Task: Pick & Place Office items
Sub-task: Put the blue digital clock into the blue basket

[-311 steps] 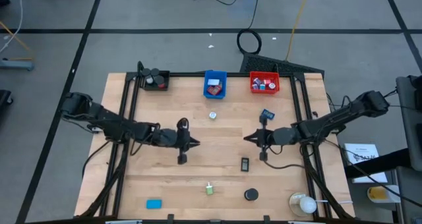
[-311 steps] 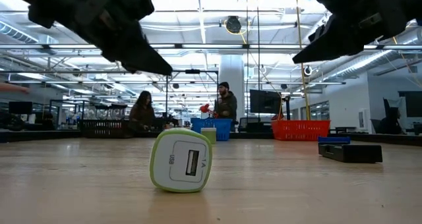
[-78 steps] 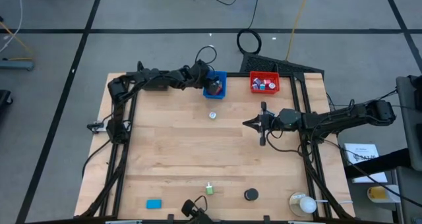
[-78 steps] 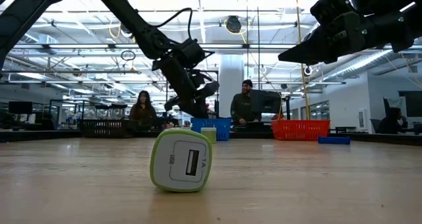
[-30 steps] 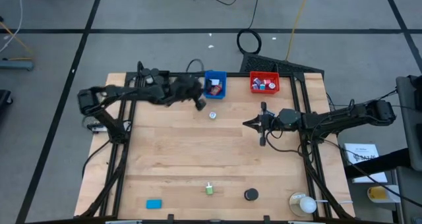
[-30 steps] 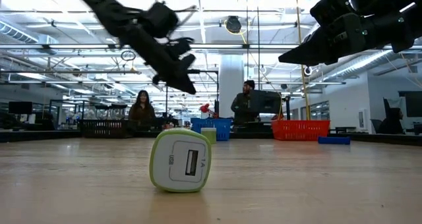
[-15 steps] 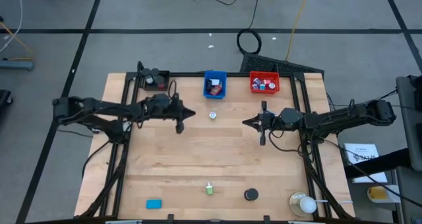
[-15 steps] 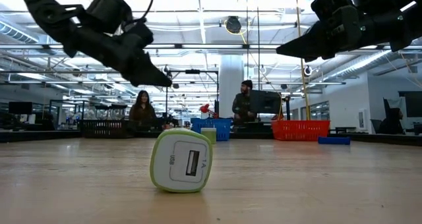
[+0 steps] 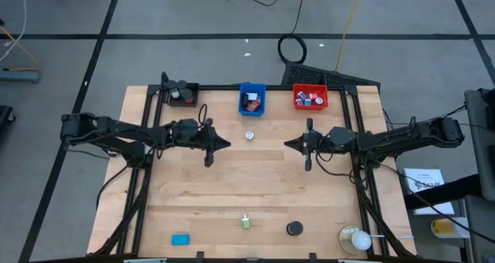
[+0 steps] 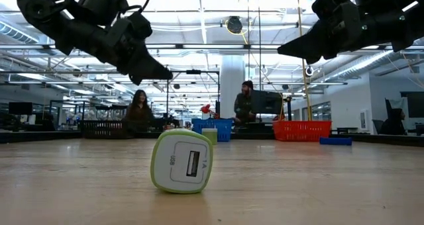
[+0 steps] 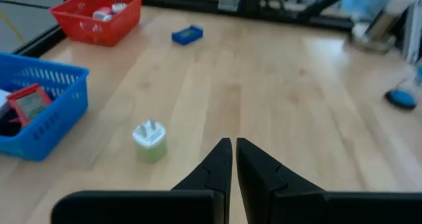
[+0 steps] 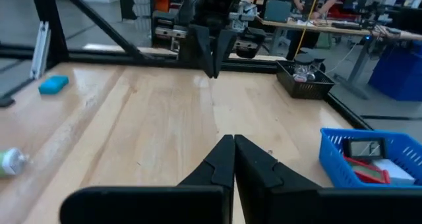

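Observation:
My left gripper [image 9: 213, 145] hovers shut over the middle of the table, left of a small white-and-green charger [image 9: 250, 135] that stands on the wood, also seen in the left wrist view [image 11: 150, 141]. My right gripper [image 9: 300, 145] hovers shut to that charger's right. A green-and-white USB charger [image 10: 182, 162] lies on its side near the near edge [image 9: 245, 222]. A black disc [image 9: 294, 229] and a blue block [image 9: 180, 239] lie near it. A small blue piece [image 11: 187, 34] lies beyond the charger.
Blue bin [image 9: 252, 99], red bin [image 9: 310, 98] and black bin [image 9: 182, 94] stand along the far edge, each holding small items. A white roundish object in a clear holder [image 9: 356, 238] sits at the near right corner. People stand in the room behind the table.
My left gripper has drawn away from the blue bin, moving toward the table's near edge and slightly left, and has come to hover beside the white-and-green charger. The right arm moved a little.

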Controlling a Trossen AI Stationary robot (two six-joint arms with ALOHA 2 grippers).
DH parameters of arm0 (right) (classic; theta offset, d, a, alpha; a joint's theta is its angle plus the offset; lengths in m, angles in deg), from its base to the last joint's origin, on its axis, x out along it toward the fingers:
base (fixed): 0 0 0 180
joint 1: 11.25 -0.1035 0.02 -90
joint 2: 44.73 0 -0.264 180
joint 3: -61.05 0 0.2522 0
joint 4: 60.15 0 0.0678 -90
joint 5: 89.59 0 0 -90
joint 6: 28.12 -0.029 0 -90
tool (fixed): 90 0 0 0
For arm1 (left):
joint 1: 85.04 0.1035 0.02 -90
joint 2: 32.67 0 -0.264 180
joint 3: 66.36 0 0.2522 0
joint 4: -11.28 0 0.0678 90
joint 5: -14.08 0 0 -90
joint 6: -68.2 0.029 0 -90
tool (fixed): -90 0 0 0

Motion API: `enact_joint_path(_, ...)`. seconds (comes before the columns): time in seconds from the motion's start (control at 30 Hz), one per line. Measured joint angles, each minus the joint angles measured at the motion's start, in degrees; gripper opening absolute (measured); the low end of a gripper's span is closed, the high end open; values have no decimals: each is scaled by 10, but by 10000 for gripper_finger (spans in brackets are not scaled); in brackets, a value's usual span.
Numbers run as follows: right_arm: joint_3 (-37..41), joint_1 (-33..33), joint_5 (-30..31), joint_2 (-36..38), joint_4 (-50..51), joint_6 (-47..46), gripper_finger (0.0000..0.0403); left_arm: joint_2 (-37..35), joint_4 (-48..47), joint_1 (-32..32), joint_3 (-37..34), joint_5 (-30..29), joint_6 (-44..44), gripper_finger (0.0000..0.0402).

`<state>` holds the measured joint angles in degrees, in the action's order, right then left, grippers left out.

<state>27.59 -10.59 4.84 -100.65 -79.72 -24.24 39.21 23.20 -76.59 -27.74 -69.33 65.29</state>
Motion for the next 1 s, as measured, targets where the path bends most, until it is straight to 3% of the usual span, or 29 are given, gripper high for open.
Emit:
enact_joint_path(0.3, 0, 24, 0, 0, -88, -2, 4, 0, 51, -21, 1, -2, -17, 26)
enact_joint_path(0.57, 0, 38, 0, -22, -89, -2, 1, 0, 44, -66, 1, -11, -22, 26)
enact_joint_path(0.77, -2, 37, 2, -48, -121, -2, 1, 0, 38, -109, 1, -48, -5, 26)
enact_joint_path(1.0, -30, 29, 42, -62, -68, -32, 0, 0, -41, -171, 15, -118, -35, 26)
